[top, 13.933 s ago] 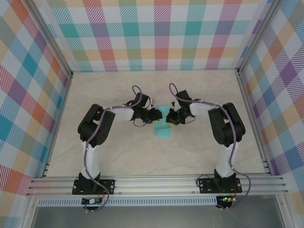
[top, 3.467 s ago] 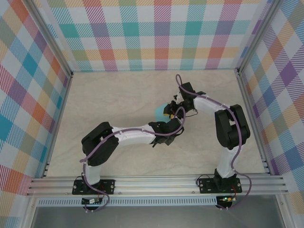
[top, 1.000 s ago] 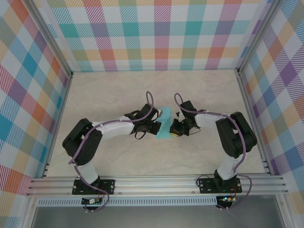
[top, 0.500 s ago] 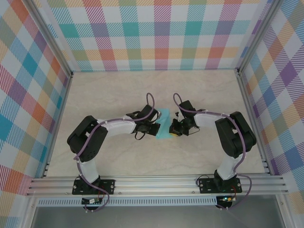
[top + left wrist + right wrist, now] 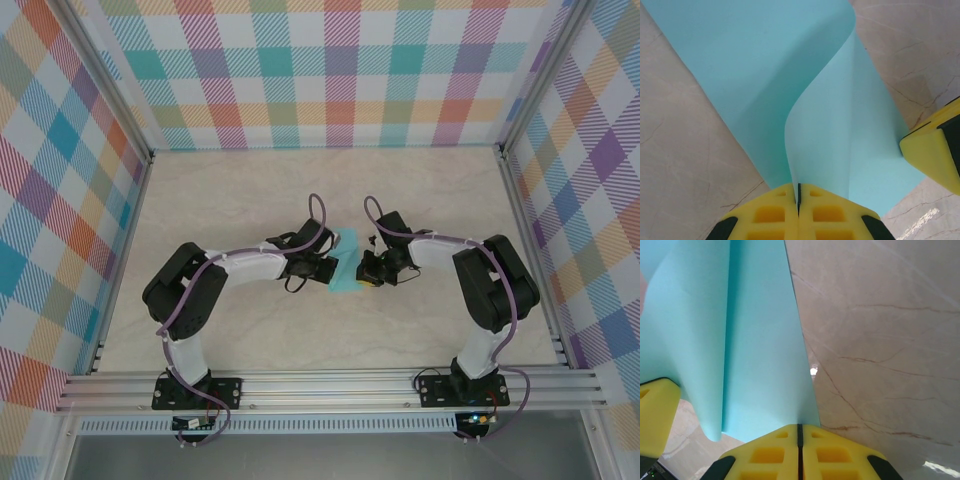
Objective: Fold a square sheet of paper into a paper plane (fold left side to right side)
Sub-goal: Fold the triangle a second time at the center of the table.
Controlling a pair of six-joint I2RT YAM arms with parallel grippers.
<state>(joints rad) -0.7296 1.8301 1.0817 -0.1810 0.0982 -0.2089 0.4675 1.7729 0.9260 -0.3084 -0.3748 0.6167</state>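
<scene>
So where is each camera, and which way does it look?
Top external: high behind the arms, looking down at the table; both arms show.
Left wrist: on the left arm, looking along the left gripper pinching the square sheet of paper.
Right wrist: on the right arm, looking along the right gripper pinching the sheet too.
Shared: all three see the paper.
</scene>
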